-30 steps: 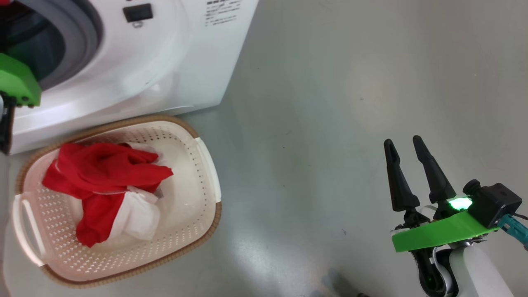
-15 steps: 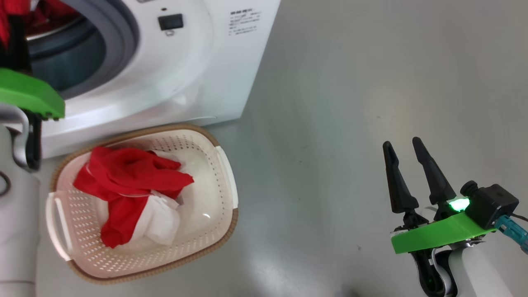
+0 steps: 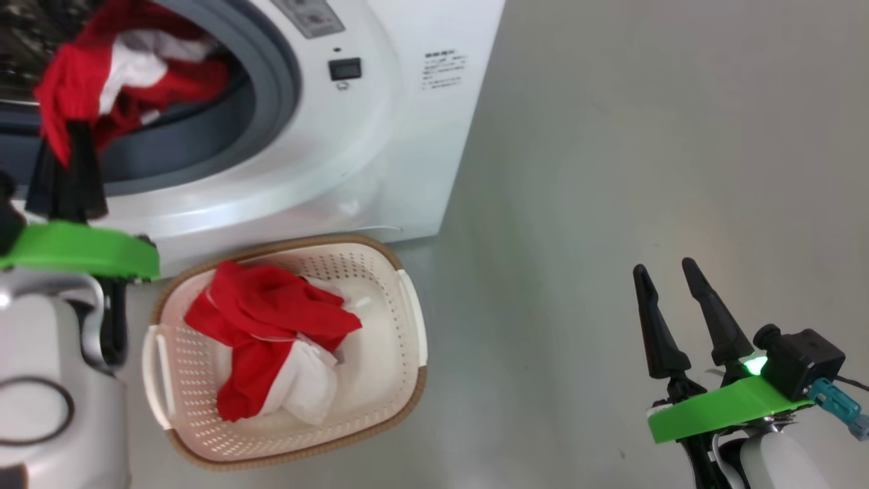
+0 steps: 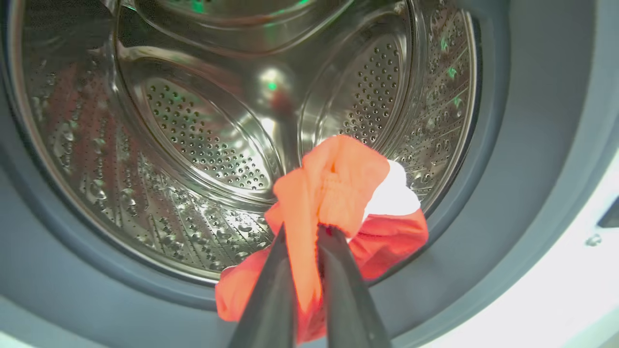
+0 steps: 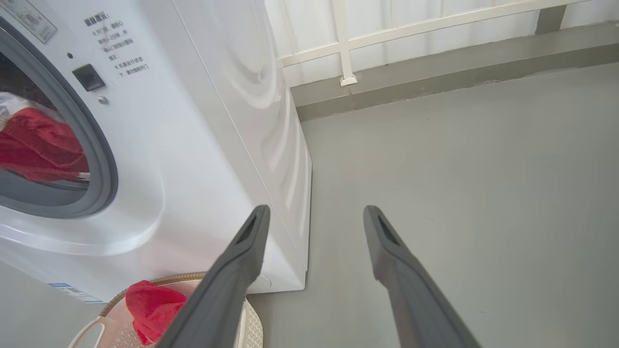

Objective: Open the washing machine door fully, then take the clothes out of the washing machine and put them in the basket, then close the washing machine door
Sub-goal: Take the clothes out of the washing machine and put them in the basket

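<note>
Left end effector (image 4: 303, 231) clamped on a red garment (image 4: 338, 179) at the washing machine (image 3: 380, 163) mouth, upper left. Right end effector (image 3: 665, 270) spread wide, empty, lower right; other clothes (image 3: 271, 319) in the basket (image 3: 412, 319).

A smooth grey floor (image 3: 611, 170) spreads across the head view, glossy enough to carry pale, blurred patches of reflected light. A small dark speck (image 3: 621, 454) marks it near the lower right. In the right wrist view the floor runs back to a low grey kerb (image 5: 435, 67) that crosses the upper part of the view at a slant. Above the kerb stands a white railing (image 5: 435, 26), a long bar crossed by an upright post (image 5: 338, 29). The post's small white foot (image 5: 347, 79) rests on the kerb. Behind the bars the surface is white and bright, its detail washed out.
</note>
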You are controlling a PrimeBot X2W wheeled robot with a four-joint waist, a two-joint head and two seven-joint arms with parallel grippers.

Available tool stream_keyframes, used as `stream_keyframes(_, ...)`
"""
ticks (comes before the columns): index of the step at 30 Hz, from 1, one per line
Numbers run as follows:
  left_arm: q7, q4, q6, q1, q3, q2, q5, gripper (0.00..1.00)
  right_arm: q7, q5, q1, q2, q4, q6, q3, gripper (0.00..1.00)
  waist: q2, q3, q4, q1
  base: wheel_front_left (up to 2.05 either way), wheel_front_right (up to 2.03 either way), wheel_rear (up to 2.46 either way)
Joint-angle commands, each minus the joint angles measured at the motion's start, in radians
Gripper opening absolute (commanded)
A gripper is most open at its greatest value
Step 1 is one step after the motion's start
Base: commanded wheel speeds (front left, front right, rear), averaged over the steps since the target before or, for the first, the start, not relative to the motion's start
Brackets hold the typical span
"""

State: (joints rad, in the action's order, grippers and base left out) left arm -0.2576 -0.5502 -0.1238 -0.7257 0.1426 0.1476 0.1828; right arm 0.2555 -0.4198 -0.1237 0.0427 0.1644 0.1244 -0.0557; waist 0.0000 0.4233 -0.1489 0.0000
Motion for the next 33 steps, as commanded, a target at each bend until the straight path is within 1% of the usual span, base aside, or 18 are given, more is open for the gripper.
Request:
stream_keyframes(1, -0.004, 0.058, -0.004, 0.044, 0.04, 0.021, -0.014, 0.0, 0.006, 0.011, 0.018, 0.008, -0.018, 0.006, -0.019, 1.0, 0.0, -0.04, 0.037, 0.0, 0.0, 0.0, 0.0)
stream_keyframes(6, -0.004, 0.161, -0.006, 0.136, 0.07, -0.021, -0.016, 0.0, 0.006, 0.018, 0.041, 0.008, -0.015, 0.006, -0.012, 1.0, 0.0, -0.072, 0.066, 0.0, 0.0, 0.0, 0.0)
stream_keyframes(9, -0.004, 0.221, -0.006, 0.19, 0.063, -0.039, -0.005, 0.0, 0.006, 0.021, 0.054, 0.009, -0.014, 0.006, -0.008, 1.0, 0.0, -0.089, 0.082, 0.0, 0.0, 0.0, 0.0)
stream_keyframes(16, -0.004, 0.357, -0.007, 0.315, 0.037, -0.064, 0.003, 0.0, 0.006, 0.02, 0.074, 0.018, -0.011, 0.006, -0.003, 1.0, 0.0, -0.116, 0.1, 0.0, 0.0, 0.0, 0.0)
stream_keyframes(17, -0.004, 0.401, -0.007, 0.348, 0.046, -0.072, 0.01, 0.0, 0.006, 0.019, 0.079, 0.02, -0.011, 0.006, -0.002, 1.0, 0.0, -0.123, 0.103, 0.0, 0.0, 0.0, 0.0)
stream_keyframes(25, -0.004, 0.584, -0.007, 0.437, 0.053, -0.092, 0.014, 0.0, 0.006, 0.019, 0.089, 0.021, -0.018, 0.006, 0.007, 1.0, 0.0, -0.122, 0.111, 0.0, 0.0, 0.0, 0.0)
stream_keyframes(27, -0.004, 0.604, -0.007, 0.452, 0.045, -0.094, 0.015, 0.0, 0.006, 0.019, 0.088, 0.02, -0.019, 0.006, 0.009, 1.0, 0.0, -0.117, 0.113, 0.0, 0.0, 0.0, 0.0)
stream_keyframes(30, -0.004, 0.599, -0.007, 0.465, 0.037, -0.095, 0.016, 0.0, 0.006, 0.019, 0.085, 0.02, -0.02, 0.006, 0.008, 1.0, 0.0, -0.11, 0.113, 0.0, 0.0, 0.0, 0.0)
stream_keyframes(33, -0.004, 0.555, -0.007, 0.473, 0.018, -0.096, 0.016, 0.0, 0.006, 0.019, 0.075, 0.019, -0.02, 0.006, 0.003, 1.0, 0.0, -0.097, 0.11, 0.0, 0.0, 0.0, 0.0)
